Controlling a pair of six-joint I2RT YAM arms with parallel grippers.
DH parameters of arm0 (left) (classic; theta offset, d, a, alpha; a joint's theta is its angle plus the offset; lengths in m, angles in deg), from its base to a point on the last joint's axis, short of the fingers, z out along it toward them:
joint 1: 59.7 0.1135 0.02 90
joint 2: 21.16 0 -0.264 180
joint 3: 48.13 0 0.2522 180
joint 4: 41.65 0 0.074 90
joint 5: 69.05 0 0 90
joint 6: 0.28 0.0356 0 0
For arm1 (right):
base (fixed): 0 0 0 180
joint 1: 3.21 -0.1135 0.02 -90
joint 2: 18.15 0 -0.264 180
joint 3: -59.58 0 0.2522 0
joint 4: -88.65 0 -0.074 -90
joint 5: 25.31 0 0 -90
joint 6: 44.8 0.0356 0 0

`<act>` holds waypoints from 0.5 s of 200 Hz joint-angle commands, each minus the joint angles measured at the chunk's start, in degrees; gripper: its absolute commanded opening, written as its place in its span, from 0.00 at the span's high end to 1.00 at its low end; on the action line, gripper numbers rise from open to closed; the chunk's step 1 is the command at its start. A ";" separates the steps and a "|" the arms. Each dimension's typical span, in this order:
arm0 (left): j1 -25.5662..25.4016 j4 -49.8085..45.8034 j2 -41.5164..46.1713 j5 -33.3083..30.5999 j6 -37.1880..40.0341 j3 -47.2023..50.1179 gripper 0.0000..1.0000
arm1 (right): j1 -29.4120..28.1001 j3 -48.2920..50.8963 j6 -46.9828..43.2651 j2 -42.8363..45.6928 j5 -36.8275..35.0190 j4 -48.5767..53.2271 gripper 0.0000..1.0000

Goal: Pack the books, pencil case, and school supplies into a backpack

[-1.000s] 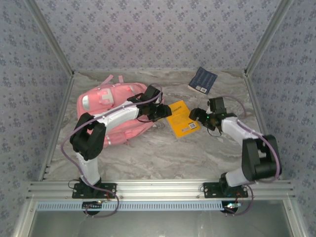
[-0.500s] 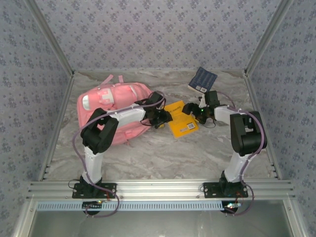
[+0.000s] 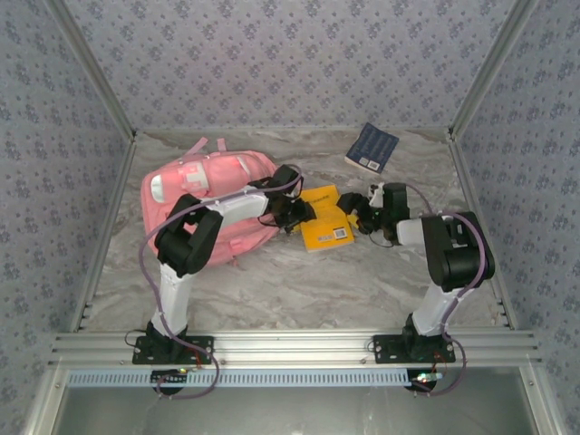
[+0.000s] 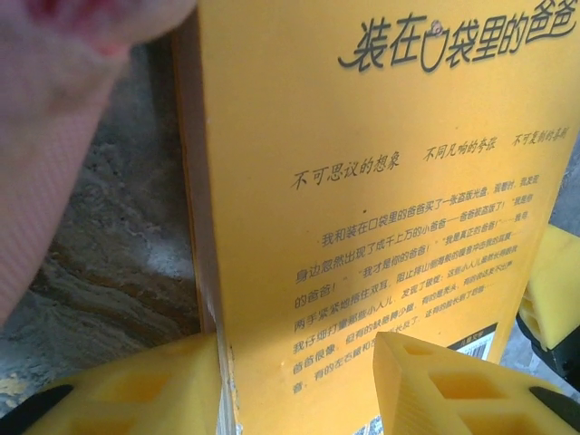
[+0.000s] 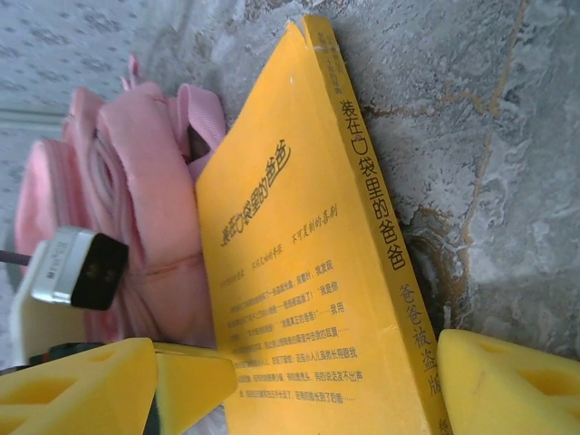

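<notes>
A yellow book (image 3: 326, 225) lies tilted between both grippers, just right of the pink backpack (image 3: 204, 204). My left gripper (image 3: 304, 216) is closing on the book's left edge. One finger sits at the page edge and the other on the printed cover (image 4: 381, 181). My right gripper (image 3: 356, 216) is at the book's spine side, open, with its fingers straddling the book (image 5: 290, 254). One fingertip is by the spine and the other at the cover's far edge. The backpack (image 5: 136, 181) lies just left of the book. A navy book (image 3: 372, 147) lies at the back right. The pencil case and school supplies are out of view.
The marble tabletop (image 3: 299, 281) is walled by patterned panels on three sides. A metal rail (image 3: 290, 346) runs along the near edge by the arm bases. The left wrist's camera box (image 5: 72, 267) sits close to the backpack.
My right arm has swung left and come in against the book's right side, its jaws narrowing. The yellow book has turned and shifted toward the backpack.
</notes>
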 commanded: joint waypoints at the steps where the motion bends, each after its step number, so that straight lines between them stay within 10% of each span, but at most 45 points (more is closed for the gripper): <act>1: -0.45 1.73 0.00 2.95 2.14 -1.29 0.54 | -1.63 3.98 10.36 -1.88 11.18 -7.77 0.20; 100: -1.47 -1.68 1.50 2.74 8.70 0.78 0.63 | -1.86 8.41 19.33 -1.93 16.96 -23.96 0.38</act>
